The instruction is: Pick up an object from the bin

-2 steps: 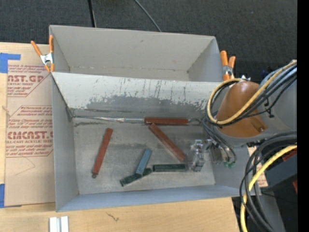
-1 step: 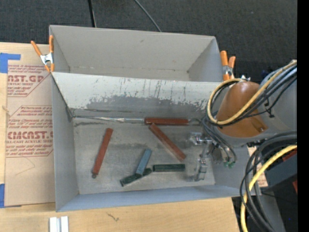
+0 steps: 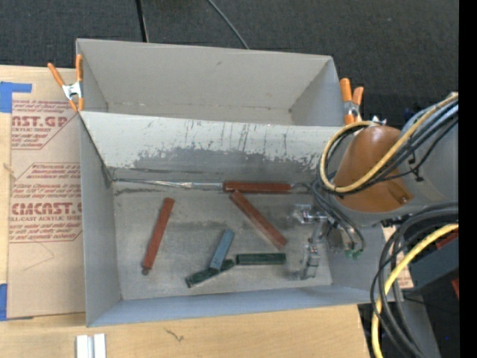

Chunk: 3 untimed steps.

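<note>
My gripper [image 3: 307,265] hangs low at the right side of the bin floor, its metal fingers pointing down near the front right corner. I see nothing between them. Just left of it lies a dark green stick [image 3: 260,259], its right end close to the fingers. Up and to the left a red-brown stick [image 3: 258,218] lies slantwise. A blue-grey stick [image 3: 220,249] rests left of the green one.
Another red-brown stick [image 3: 257,187] lies along the back wall, and an orange-red one [image 3: 158,233] sits at the left of the floor. A second dark green piece [image 3: 202,276] lies under the blue-grey stick. The arm's orange cover and cables hang over the bin's right wall.
</note>
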{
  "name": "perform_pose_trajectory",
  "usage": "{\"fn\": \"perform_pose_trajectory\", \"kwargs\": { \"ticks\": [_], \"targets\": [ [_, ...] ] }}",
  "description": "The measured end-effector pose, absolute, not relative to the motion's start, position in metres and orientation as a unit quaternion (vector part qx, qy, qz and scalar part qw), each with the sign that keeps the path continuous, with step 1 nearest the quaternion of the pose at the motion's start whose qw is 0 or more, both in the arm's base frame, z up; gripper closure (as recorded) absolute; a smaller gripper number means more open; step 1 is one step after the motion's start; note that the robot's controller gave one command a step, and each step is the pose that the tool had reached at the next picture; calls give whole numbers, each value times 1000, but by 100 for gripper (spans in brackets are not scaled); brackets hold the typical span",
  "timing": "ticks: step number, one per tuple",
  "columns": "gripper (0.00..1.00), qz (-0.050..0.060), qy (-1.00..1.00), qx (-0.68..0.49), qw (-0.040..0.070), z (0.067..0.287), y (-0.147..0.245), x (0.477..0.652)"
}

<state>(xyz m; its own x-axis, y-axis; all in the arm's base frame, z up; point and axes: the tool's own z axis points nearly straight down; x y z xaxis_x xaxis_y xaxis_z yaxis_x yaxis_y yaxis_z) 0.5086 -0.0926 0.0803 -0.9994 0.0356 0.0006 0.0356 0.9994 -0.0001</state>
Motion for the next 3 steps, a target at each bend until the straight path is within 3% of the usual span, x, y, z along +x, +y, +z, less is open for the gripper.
{"fn": "perform_pose_trajectory", "kwargs": {
  "ticks": [1, 2, 3],
  "targets": [
    [0, 0, -1000, -15, 0, 89, -48, 498],
    [100, 0, -1000, -23, 0, 94, -16, 498],
    [0, 0, -1000, -23, 0, 94, -17, 498]
  ]
}}
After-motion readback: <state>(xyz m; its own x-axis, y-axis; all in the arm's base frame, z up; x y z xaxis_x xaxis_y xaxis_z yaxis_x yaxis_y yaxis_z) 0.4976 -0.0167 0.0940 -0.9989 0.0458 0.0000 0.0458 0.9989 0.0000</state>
